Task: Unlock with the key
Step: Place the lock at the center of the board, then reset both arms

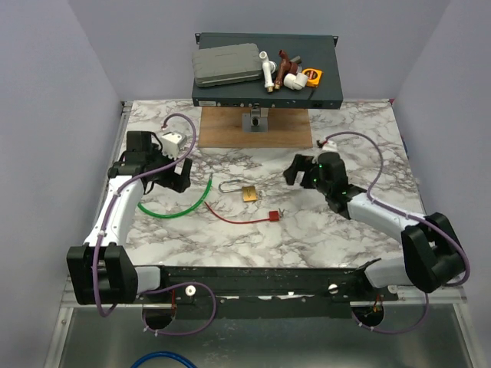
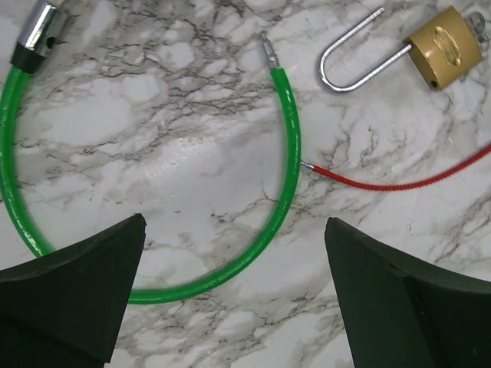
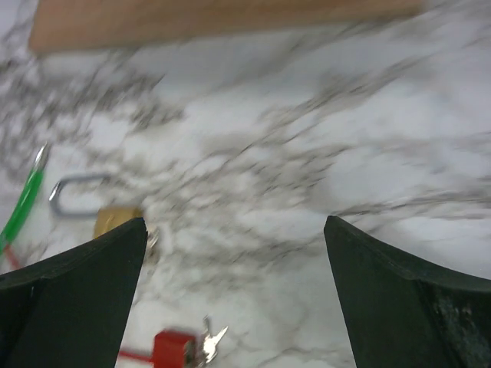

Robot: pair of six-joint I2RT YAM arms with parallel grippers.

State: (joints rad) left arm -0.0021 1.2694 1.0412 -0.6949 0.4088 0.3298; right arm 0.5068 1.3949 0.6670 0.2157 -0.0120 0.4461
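Observation:
A brass padlock (image 1: 248,193) with a long steel shackle (image 1: 229,186) lies mid-table; it also shows in the left wrist view (image 2: 445,47) and, blurred, in the right wrist view (image 3: 116,221). The key (image 3: 211,343) lies by a red tag (image 1: 273,217) on a red cord (image 1: 234,220). My left gripper (image 1: 178,178) is open and empty, above a green cable (image 2: 285,153) left of the padlock. My right gripper (image 1: 292,172) is open and empty, right of the padlock.
A green cable loop (image 1: 178,211) with a metal end (image 2: 38,31) lies left of the padlock. A wooden board (image 1: 256,126) holds a clamp at the back. A dark shelf (image 1: 265,73) above it carries a grey case, pipe fittings and a tape measure.

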